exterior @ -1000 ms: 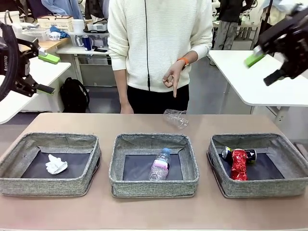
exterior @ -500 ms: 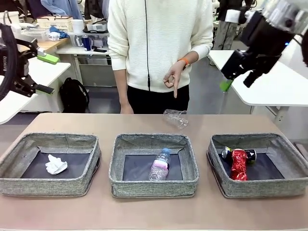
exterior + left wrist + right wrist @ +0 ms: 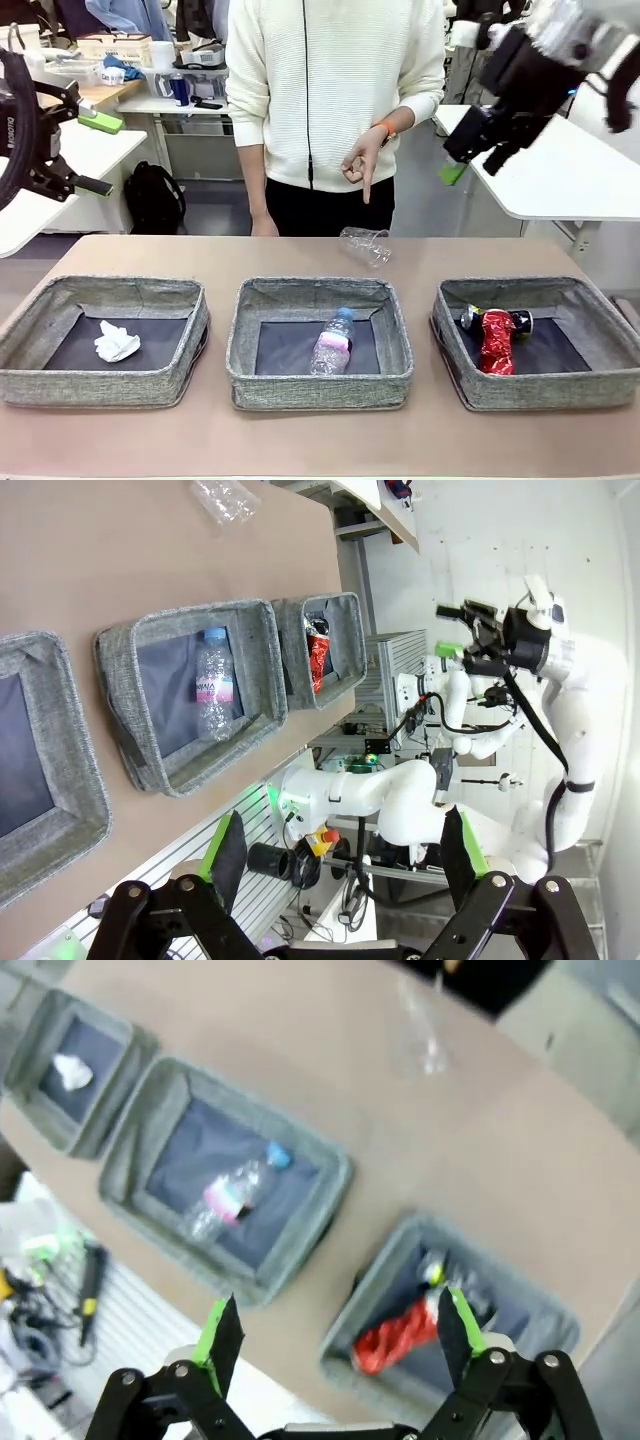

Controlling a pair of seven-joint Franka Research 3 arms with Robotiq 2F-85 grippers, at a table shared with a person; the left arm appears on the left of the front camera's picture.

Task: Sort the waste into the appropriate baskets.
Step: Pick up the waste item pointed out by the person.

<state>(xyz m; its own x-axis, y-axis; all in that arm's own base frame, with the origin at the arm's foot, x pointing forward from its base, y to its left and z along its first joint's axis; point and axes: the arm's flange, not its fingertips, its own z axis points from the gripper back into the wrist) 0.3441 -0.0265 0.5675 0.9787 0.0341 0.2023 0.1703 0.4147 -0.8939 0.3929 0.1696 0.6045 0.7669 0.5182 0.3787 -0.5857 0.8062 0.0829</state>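
Clear plastic cup lies on the desk behind the middle basket, beneath the person's pointing hand. Right tool has shifted leftward and lower, jaws wide, empty. Left tool is unchanged, raised, wide, empty.

Clear cup blurred, left pincer edge-cropped.

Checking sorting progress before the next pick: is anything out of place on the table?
Yes. The clear plastic cup lies on its side on the bare table behind the middle basket, under the person's pointing hand, not in any basket.
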